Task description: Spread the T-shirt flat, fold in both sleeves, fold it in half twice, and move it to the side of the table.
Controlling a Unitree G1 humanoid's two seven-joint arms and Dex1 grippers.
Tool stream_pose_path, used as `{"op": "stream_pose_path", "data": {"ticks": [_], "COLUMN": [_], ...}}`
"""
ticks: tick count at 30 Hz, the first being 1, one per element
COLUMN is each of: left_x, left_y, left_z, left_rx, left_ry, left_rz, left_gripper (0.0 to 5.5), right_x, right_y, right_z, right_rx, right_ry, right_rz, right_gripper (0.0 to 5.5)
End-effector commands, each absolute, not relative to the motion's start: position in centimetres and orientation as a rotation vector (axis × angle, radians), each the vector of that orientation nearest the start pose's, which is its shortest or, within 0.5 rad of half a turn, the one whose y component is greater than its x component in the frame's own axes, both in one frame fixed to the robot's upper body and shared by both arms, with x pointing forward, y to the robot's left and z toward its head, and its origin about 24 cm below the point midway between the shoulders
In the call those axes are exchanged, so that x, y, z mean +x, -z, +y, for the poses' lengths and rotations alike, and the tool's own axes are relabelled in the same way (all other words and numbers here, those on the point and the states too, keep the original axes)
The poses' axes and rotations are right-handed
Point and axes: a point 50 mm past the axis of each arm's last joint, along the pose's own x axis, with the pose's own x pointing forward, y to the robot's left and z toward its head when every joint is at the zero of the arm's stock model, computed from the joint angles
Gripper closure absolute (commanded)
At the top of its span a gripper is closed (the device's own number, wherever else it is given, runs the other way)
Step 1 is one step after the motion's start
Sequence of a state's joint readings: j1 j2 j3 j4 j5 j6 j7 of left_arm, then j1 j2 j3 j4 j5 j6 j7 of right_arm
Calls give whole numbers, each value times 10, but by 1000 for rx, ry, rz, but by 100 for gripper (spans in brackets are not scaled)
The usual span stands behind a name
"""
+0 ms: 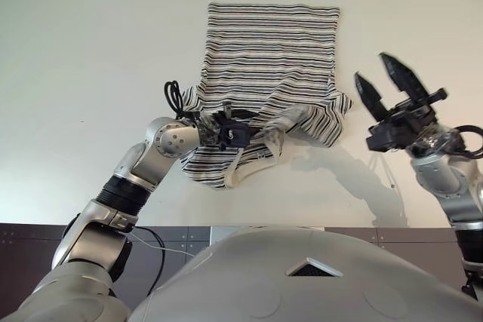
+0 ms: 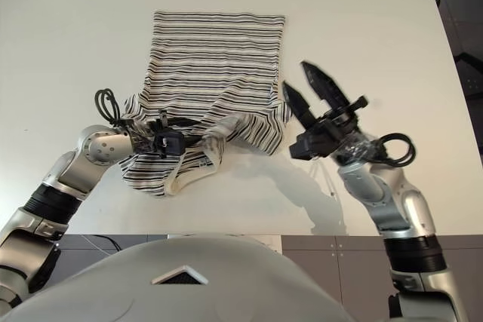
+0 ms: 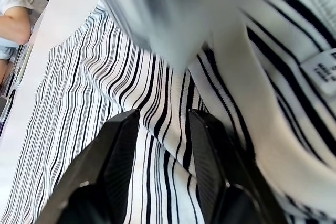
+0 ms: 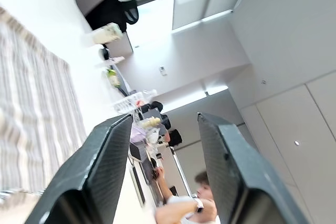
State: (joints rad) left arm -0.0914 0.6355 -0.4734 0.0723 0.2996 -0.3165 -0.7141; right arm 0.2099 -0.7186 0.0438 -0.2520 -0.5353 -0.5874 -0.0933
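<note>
On the white table (image 1: 75, 50), near its middle: the shirt (image 1: 272, 43), far half lying flat, near half rumpled into a heap, with the collar band (image 1: 250, 171) curling toward the near edge. Buried in that heap, the left gripper (image 3: 163, 119), jaws parted by a narrow gap with striped cloth showing between them; no firm pinch evident. Off to the right, clear of the cloth and raised above the table, the right gripper (image 1: 373, 69), jaws wide and holding nothing. Spreading step unfinished, by the look of it; sleeves not yet laid out. Risks from here: closing on several layers at once and dragging the whole heap instead of one edge; pulling with one arm alone and sliding the flat half askew; snagging a finger in the neck opening and hoisting the shirt off the table.
</note>
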Motion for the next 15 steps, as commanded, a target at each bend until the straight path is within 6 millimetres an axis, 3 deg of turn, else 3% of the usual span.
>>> {"op": "stream_pose_path", "data": {"ticks": [1,4,9,12,15], "left_x": [200,204,205,206,205], "left_y": [10,6,-1,-4,-8], "left_z": [171,170,167,164,163], "left_rx": [1019,1025,1027,1022,1023], "left_ry": [1300,1311,1338,1336,1344], "left_rz": [329,310,270,251,236], "left_gripper": [373,373,373,373,373], "right_x": [200,195,165,162,165], "right_y": [-118,-92,-39,-20,-16], "right_z": [-197,-185,-157,-162,-176], "right_rx": [-1135,-1041,-824,-894,-929], "right_ry": [-408,-550,-970,-1090,-1127], "right_rz": [-600,-475,-142,-6,90], "right_gripper": [324,324,324,324,324]}}
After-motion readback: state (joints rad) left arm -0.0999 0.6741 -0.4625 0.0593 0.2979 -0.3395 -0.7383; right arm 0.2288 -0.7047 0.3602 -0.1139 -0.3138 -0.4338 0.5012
